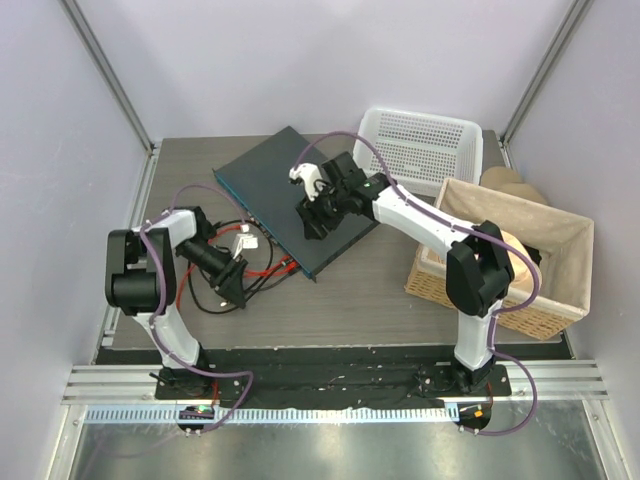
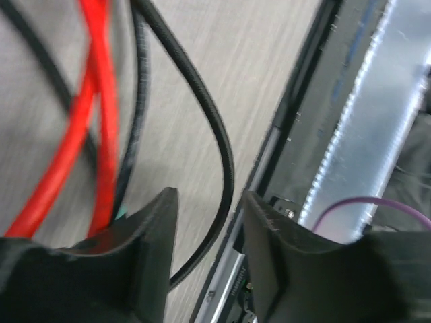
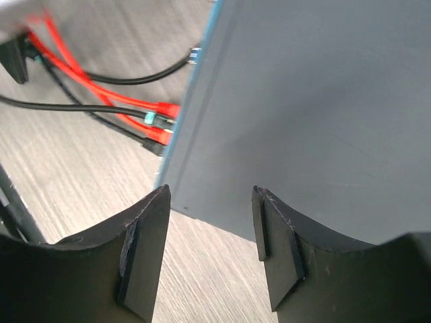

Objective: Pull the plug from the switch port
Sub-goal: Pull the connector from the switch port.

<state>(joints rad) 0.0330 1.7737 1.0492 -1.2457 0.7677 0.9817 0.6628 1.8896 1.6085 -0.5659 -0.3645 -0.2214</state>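
Overall light: bright, even and diffuse in the top view; the pale walls (image 1: 300, 60) behind the switch (image 1: 285, 190) carry no hard shadows.
Shadows: soft, faint shade on the tabletop (image 1: 350, 290) just beside the switch's near edge.
Glare: the metal sheet (image 1: 330, 450) well in front of the switch shines white in streaks.
Left wrist view: smeared; the red cable (image 2: 94, 114) and black cable (image 2: 202, 114) have fuzzy edges, and the left tool (image 2: 209, 208) is dark and out of focus.
Right wrist view: sharper; the switch's top has a dull, even sheen, and the right tool (image 3: 210, 202) is slightly soft.
Distortion: frame posts (image 1: 110, 75) beyond the switch lean outward in the top view's corners.
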